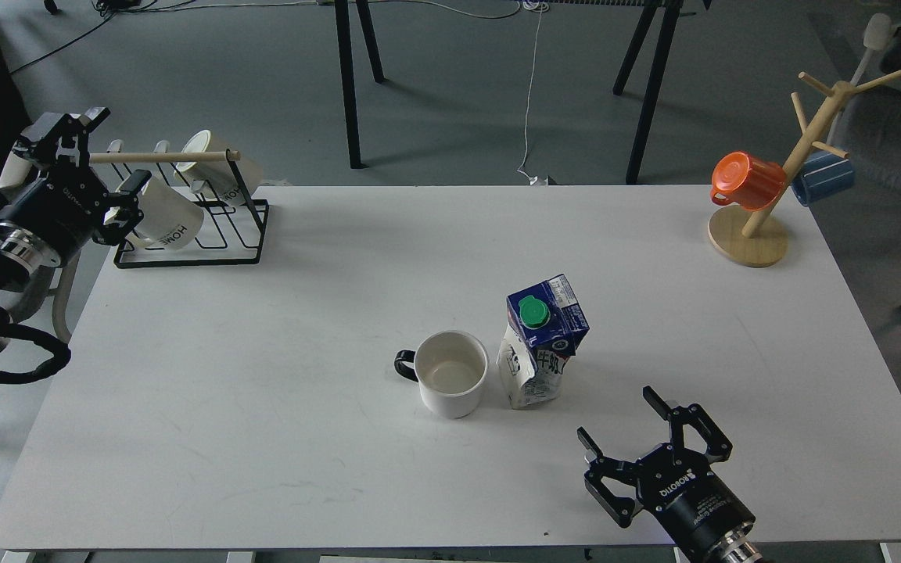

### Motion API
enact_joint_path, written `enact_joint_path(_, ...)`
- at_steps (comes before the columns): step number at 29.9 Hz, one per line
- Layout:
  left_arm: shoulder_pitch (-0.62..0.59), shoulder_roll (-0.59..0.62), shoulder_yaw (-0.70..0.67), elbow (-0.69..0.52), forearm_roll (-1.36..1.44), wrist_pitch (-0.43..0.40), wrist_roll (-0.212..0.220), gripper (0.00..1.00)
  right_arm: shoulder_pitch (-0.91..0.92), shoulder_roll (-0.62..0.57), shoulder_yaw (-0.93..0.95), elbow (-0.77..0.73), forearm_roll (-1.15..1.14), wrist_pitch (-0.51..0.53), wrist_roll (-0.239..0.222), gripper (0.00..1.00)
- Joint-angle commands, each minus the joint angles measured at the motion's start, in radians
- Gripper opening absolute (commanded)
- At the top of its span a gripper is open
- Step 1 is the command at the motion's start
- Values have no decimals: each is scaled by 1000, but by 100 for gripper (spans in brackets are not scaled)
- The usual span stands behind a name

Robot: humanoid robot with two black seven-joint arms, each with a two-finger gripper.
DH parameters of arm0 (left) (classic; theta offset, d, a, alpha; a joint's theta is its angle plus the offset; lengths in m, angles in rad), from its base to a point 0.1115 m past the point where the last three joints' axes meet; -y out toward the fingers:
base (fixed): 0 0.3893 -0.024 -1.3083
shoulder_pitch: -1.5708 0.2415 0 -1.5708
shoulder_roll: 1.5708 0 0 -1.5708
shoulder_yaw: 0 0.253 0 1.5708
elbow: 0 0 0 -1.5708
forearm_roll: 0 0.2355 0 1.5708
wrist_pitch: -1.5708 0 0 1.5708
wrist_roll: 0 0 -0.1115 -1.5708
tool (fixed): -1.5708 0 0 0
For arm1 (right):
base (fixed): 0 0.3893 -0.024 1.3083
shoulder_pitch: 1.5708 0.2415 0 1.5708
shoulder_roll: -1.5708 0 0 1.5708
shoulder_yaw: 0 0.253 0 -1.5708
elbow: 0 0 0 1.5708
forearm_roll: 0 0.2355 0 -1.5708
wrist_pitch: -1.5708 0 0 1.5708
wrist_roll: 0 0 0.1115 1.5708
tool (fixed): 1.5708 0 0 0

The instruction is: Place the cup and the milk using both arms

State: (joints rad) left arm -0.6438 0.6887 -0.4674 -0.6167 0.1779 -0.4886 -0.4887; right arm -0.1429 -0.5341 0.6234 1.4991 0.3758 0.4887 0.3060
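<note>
The white cup (451, 383) with a black handle on its left stands upright on the white table (263, 407), near the middle front. The milk carton (540, 344), dark blue top and green cap, stands upright right beside the cup on its right. My right gripper (621, 421) is open and empty, down and to the right of the carton, apart from it. My left gripper (110, 152) is open and empty at the far left, off the table's edge, next to the black wire rack.
A black wire rack (200, 227) with cream "HOME" mugs (165, 219) and a wooden rod stands at the back left corner. A wooden mug tree (763, 211) with an orange mug (746, 181) and a blue mug (822, 178) stands at the back right.
</note>
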Motion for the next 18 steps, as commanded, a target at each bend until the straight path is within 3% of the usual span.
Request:
enact_joint_path(1, 0, 0, 0, 0, 0, 0, 0, 97, -85, -122, 47, 6, 5, 0, 8, 97)
enact_joint_path(10, 1, -8, -2, 0, -2, 0, 0, 97, -256, -311, 326, -57, 41, 0, 73, 97)
enact_joint_path(15, 19, -6, -10, 0, -8, 0, 0, 97, -228, -330, 478, -111, 106, 0, 71, 97)
enact_joint_path(18, 26, -2, -11, 0, -12, 0, 0, 97, -101, -336, 489, -154, 133, 0, 71, 97)
